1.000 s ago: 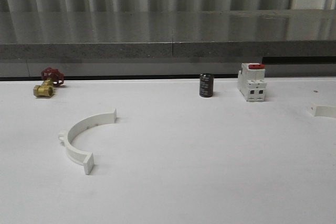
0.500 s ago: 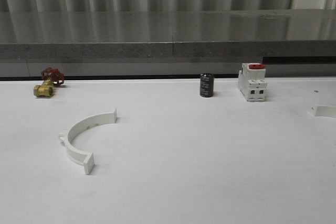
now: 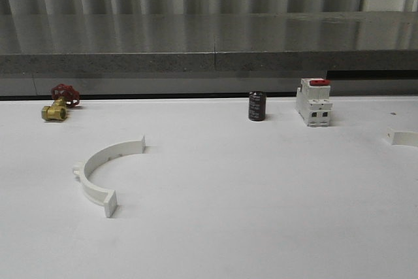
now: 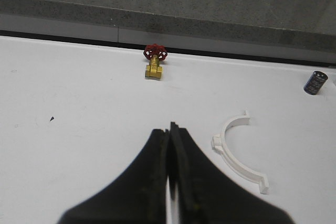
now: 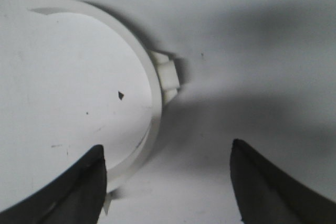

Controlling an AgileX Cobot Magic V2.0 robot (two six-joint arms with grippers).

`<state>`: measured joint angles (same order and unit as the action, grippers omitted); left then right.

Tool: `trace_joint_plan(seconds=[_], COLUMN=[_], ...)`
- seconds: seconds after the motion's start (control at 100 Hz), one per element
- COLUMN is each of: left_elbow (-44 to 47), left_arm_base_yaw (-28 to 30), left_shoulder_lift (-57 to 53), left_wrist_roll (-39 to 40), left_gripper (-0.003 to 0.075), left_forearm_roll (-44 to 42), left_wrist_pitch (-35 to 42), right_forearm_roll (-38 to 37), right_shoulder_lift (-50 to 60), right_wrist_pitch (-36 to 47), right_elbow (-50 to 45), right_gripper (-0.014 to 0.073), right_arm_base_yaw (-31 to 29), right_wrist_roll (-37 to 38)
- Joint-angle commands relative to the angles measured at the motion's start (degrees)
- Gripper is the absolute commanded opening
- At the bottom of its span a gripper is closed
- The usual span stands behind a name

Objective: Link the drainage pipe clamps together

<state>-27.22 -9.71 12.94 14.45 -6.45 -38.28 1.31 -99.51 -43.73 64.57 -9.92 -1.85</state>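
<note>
One drainage pipe clamp (image 3: 98,169), a white half-ring with end tabs, lies flat on the left of the white table; it also lies to the side of my left gripper (image 4: 170,128), apart from it, as the half-ring (image 4: 235,148). That gripper is shut with nothing in it, above bare table. The second clamp (image 3: 403,138) is cut off by the right edge of the front view. My right gripper (image 5: 168,148) is open just over this clamp (image 5: 155,103), with one end of the arc next to one finger (image 5: 89,182).
A brass valve with a red handle (image 3: 59,104) sits at the back left. A dark cylindrical capacitor (image 3: 257,106) and a white breaker with a red switch (image 3: 314,102) stand at the back right. A grey stone ledge (image 3: 209,50) runs behind the table.
The clamp piece at the right edge of the front view has not moved. The left clamp and the other objects have not moved.
</note>
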Motion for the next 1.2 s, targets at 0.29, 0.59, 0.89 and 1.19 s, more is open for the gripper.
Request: trace_joint_plan(seconds=[0.29,0.59,0.89,1.19], left_elbow=[-1.51,-1.51,-1.51,-1.51], left_arm_base_yaw=[-0.04,-0.04,-0.04,-0.04], left_shoulder_lift=[0.64,0.64,0.64,0.64], left_wrist_roll=[0.02,0.02,0.02,0.02], left_gripper=[-0.0021,-0.0021,-0.0021,-0.0021], left_forearm_roll=[-0.21,-0.21,-0.21,-0.21], left_wrist_pitch=[4.90,4.90,4.90,4.90], right_forearm_roll=[2.13,2.12,6.87,6.88], right_shoulder_lift=[-6.54,-8.80,-2.70,4.61], right_wrist_pitch=[-0.86,-0.17,-1.06,-6.52], right_elbow=[8.09,8.09,8.02,8.02], right_gripper=[0.0430,0.0104,0.0017,0.0015], right_arm_base_yaw=[-0.39,-0.39,-0.39,5.52], right_wrist_roll=[-3.38,-3.38,-3.12,8.98])
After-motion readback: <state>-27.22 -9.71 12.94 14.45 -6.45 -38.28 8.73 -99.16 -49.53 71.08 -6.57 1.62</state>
